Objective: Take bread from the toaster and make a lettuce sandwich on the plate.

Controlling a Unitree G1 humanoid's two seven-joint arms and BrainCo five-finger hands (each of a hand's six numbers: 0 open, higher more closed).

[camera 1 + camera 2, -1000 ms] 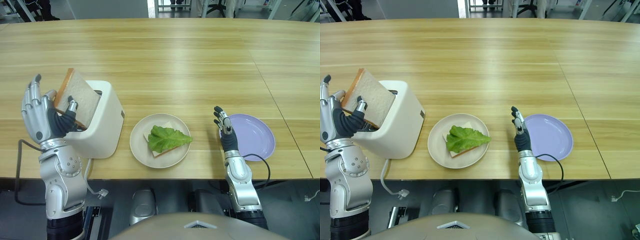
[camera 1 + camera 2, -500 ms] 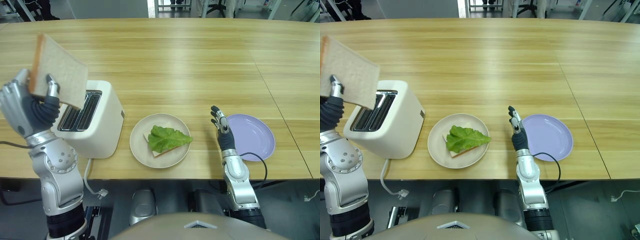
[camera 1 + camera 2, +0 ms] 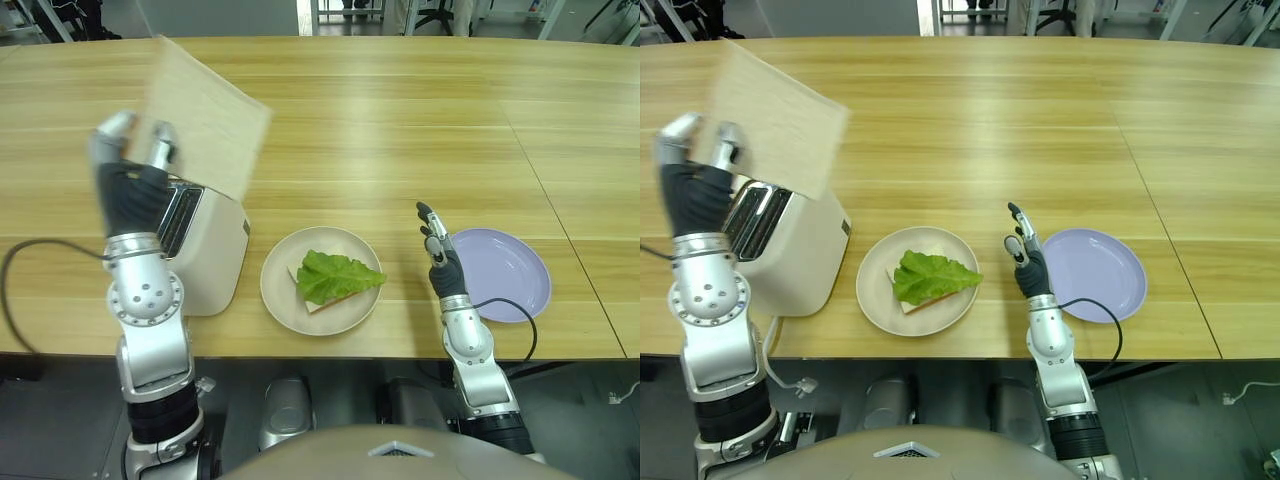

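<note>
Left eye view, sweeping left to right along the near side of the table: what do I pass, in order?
Left hand gripping the bread slice → toaster → beige plate carrying the lettuce → right hand → purple plate.

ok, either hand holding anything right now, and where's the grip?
Left hand grips the bread slice by its lower edge, above the toaster. Right hand holds nothing.

Silver forearms (image 3: 148,318), dark-palmed hands (image 3: 133,183), black cables (image 3: 533,330)
</note>
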